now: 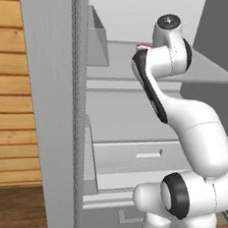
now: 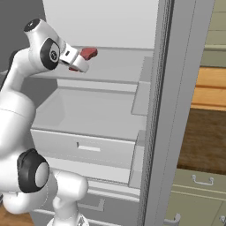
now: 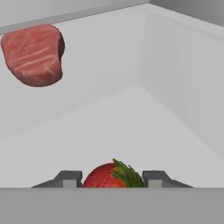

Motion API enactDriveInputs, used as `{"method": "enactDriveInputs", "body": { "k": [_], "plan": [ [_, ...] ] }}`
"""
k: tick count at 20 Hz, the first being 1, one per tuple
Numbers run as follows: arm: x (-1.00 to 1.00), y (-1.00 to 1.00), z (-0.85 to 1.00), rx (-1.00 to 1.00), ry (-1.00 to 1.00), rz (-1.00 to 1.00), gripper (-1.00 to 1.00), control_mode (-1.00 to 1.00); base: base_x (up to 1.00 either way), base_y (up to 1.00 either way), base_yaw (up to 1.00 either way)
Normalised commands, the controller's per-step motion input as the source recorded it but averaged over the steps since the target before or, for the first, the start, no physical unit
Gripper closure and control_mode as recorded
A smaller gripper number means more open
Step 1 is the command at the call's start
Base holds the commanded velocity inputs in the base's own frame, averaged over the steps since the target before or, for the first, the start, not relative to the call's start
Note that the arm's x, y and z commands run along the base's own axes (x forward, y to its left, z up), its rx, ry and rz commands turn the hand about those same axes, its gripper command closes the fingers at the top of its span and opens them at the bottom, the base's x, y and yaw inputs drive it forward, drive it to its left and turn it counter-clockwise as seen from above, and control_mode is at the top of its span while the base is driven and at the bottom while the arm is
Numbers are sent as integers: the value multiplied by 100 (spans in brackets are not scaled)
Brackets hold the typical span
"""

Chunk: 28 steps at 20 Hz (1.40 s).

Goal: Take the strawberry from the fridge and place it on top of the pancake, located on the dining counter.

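Observation:
In the hand view the strawberry, red with green leaves, sits on the fridge's grey upper shelf. My gripper is shut on it, one dark fingertip pressed against each side. From the right base view, my gripper reaches into the open fridge at upper-shelf height. The pancake and the dining counter are out of view.
A red slab of raw meat lies farther back on the same shelf. The open fridge doors flank the arm on both sides. Drawers sit below the shelf, with door bins on the right door.

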Motion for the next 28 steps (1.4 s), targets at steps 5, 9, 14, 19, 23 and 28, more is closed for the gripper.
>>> {"method": "enactDriveInputs", "body": {
  "k": [5,9,14,19,23,28],
  "plan": [
    [-32,0,0,0,-6,5,100,-100,0,0,0],
    [-65,-5,-3,0,-2,40,100,-100,0,0,0],
    [-94,3,1,0,-7,46,100,-100,0,0,0],
    [-100,5,12,0,3,20,100,-100,0,0,0],
    [-100,10,-8,0,7,5,100,-100,0,0,0],
    [-98,39,-44,-7,9,1,100,-100,0,0,0]
  ]
}}
